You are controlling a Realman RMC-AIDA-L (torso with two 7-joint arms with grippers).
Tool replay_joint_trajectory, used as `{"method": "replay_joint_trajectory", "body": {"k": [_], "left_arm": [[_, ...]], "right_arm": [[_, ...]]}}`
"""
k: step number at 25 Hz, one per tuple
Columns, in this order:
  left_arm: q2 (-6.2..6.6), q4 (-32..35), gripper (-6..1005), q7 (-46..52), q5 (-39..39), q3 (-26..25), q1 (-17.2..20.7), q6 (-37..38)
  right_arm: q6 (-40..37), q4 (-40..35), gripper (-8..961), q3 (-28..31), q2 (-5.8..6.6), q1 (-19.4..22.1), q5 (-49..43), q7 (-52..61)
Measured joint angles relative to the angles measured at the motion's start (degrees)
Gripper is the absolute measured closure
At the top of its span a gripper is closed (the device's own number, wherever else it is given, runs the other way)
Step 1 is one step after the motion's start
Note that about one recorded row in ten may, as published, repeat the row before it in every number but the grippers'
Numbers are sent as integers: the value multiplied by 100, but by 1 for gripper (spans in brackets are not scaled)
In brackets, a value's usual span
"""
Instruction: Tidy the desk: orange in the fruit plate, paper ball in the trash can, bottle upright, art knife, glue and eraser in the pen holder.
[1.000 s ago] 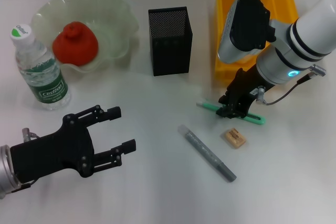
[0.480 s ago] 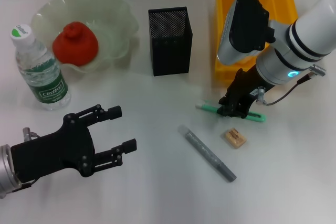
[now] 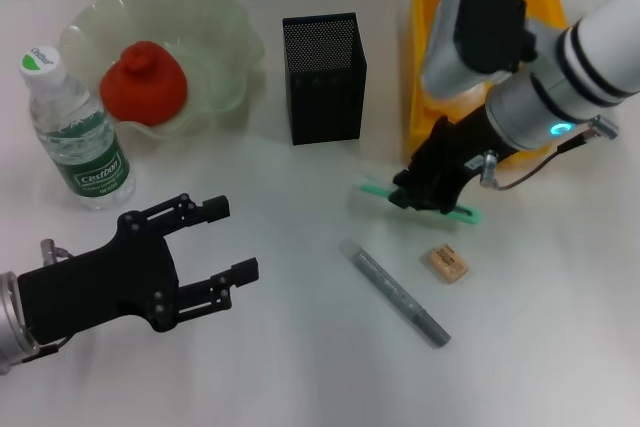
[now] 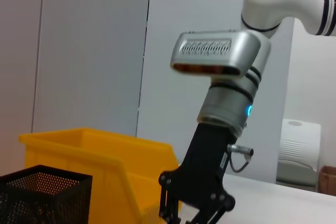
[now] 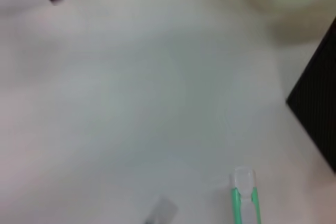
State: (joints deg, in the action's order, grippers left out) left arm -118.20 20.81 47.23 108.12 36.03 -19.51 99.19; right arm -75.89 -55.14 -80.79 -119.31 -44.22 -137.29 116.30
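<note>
The right gripper [image 3: 425, 190] pinches the green knife [image 3: 462, 212] mid-length so it hangs level, near the holder [image 3: 323, 77] where it belongs, while the left gripper [image 3: 220, 242] idles, jaws wide.

The lumpy red-orange fruit [image 3: 143, 82] with a knob on top sits inside the pale-green translucent scalloped bowl [image 3: 225, 37] at the far left of the white surface [image 3: 300, 347]. Beside it the clear plastic water bottle [image 3: 75, 133], green-labelled and white-capped, stands upright. The square black mesh cup [image 3: 323, 77] stands mid-surface, the bright yellow rectangular bin [image 3: 425, 37] beyond to its right. The slim green art knife [image 3: 372, 190] is held in the right pincer [image 3: 420, 197]. A grey stick-shaped tube [image 3: 394, 292] and a small tan block eraser [image 3: 447, 263] lie flat nearby.
</note>
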Motion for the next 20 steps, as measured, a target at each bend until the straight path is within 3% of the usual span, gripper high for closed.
{"method": "replay_joint_trajectory", "body": {"k": [7, 14, 20], "left_arm": [[2, 2, 241, 8, -103, -17, 5, 19], [1, -15, 241, 5, -138, -17, 26, 29], [-10, -61, 241, -28, -141, -40, 61, 31]], "right_arm": [[-408, -63, 794, 1109, 9, 404, 1265, -1040], [-401, 632, 794, 1412, 12, 831, 2851, -2430], [-424, 1352, 794, 1678, 12, 931, 3823, -3226]]}}
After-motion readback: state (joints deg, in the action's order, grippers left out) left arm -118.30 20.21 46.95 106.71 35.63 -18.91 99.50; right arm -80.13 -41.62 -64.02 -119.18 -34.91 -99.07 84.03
